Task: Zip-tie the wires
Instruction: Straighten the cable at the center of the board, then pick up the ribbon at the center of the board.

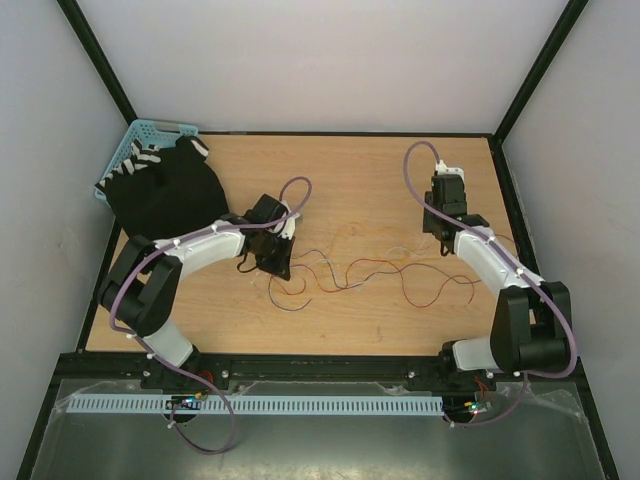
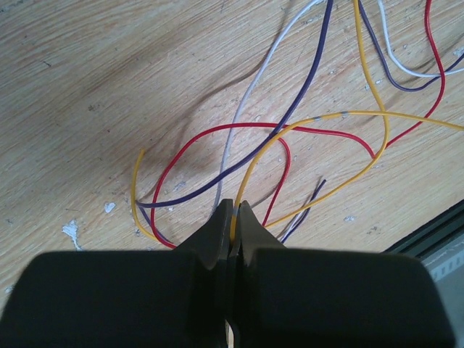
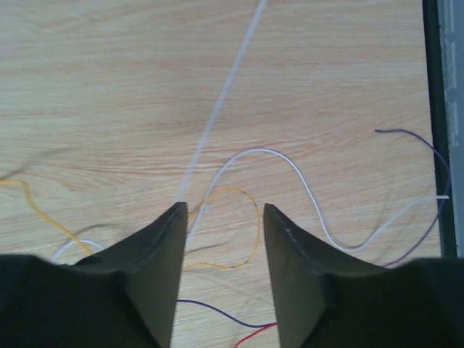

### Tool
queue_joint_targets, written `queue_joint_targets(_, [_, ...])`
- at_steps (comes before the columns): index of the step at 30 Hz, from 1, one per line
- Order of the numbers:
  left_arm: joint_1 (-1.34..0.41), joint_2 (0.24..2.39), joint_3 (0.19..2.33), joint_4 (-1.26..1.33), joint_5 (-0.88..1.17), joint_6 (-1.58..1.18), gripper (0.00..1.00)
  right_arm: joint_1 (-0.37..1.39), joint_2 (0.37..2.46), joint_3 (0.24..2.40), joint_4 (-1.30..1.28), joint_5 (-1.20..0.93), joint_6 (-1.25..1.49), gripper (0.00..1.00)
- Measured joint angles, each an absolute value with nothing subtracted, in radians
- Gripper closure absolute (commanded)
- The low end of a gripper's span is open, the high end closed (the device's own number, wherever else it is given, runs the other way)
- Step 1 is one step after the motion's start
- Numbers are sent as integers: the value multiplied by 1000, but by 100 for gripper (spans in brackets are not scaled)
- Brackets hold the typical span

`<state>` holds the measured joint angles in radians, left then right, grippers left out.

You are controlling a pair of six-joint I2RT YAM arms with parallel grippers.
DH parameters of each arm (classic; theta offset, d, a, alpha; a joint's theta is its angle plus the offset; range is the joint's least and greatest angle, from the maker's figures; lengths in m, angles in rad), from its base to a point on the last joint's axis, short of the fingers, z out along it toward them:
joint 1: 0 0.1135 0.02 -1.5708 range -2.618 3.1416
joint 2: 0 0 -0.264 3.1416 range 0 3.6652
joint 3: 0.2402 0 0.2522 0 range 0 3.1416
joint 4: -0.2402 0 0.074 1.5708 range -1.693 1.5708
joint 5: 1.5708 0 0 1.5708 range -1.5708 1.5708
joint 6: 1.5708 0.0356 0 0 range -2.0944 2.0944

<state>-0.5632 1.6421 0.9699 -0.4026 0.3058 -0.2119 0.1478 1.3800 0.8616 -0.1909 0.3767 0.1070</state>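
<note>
From above, the wires [image 1: 350, 272] sprawl loose across the surface [image 1: 350, 170], from centre toward 4 o'clock, ungathered. We see no tie on them, so we judge that gathering and cinching are both left to do.

On the left wrist, the left claw [image 2: 233, 208] is clenched on a yellow wire [image 2: 250, 174] at 6 o'clock.

On the right wrist, the right claw [image 3: 225, 214] stands half parted, grasping nothing. A pale strand [image 3: 217, 109], blurred, runs from 12 o'clock down to one finger.
</note>
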Motion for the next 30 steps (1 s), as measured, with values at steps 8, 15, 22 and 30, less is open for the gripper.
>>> queue_joint_targets(8, [-563, 1639, 970, -403, 294, -209, 70, 146, 1377, 943, -193, 302, 130, 28])
queue_joint_targets(15, [-551, 1570, 946, -409, 299, -210, 48, 92, 1456, 1007, -165, 282, 170, 27])
queue_joint_targets(22, [-504, 1444, 927, -440, 314, -210, 35, 20, 1577, 1016, -125, 258, 224, 30])
queue_joint_targets(30, [-488, 1203, 925, -440, 308, -187, 24, -40, 1774, 1155, -72, 258, 252, 34])
